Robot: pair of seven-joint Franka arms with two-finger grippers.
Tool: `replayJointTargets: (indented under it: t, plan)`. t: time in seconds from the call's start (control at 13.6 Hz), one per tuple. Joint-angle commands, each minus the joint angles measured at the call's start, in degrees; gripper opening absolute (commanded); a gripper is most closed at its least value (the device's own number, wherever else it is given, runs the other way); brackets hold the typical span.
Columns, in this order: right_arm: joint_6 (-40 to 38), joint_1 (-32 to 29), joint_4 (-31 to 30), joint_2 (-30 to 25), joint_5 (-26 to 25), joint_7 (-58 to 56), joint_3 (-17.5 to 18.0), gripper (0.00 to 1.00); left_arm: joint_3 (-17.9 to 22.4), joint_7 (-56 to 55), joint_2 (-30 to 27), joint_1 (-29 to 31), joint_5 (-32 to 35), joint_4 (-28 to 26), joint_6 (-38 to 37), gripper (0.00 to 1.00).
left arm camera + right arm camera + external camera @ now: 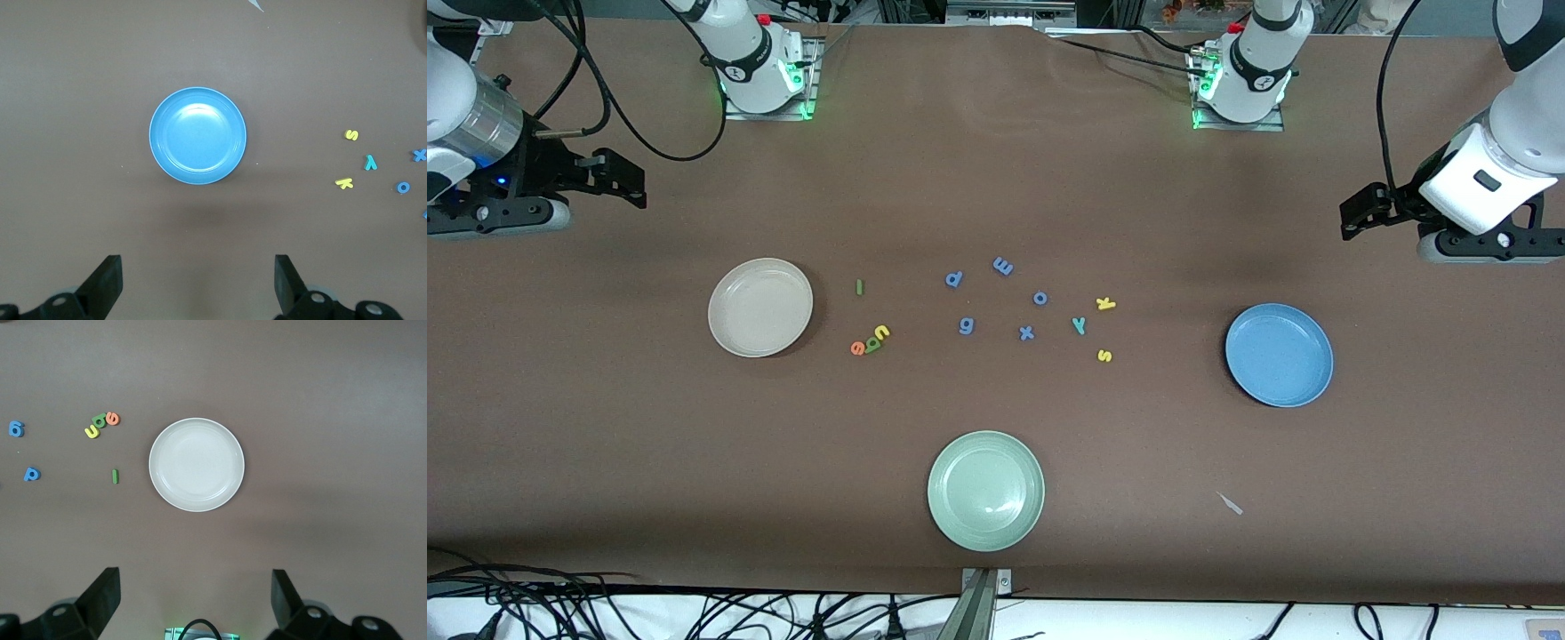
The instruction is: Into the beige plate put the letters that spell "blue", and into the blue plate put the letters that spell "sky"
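Front view: letters [871, 340] beside beige plate [760, 307].

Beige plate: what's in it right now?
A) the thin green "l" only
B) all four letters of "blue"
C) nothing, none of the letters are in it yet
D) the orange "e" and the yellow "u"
C: the beige plate holds nothing, while the green "l" and the cluster of yellow "u", green "b" and orange "e" lie on the table beside it.
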Motion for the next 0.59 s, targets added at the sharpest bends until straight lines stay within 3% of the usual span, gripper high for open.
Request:
replayJointTargets:
  t: [0.0, 0.22, 0.37, 0.51]
  plan:
    - [0.8, 0.2, -1.6, -1.4, 0.6, 0.6, -0.2, 1.0, -1.1, 0.6, -0.1, 0.1, -0.3, 0.3, -0.7, 1.0]
    - [4.8, 0.3, -5.1, -1.4, 1.9, 0.7, 0.0, 1.0, -2.7, 0.5, 1.3, -0.3, -0.2, 0.3, -0.8, 1.0]
    - [8.6, 0.3, -7.8, -0.9, 3.4, 0.8, 2.0, 1.0, -3.7, 0.3, 3.3, -0.4, -0.2, 0.4, -0.9, 1.0]
    - [16.5, 0.3, -14.5, -0.9, 5.4, 5.7, 3.8, 1.0, -3.7, 0.5, 7.2, -0.4, -0.2, 2.0, -0.9, 1.0]
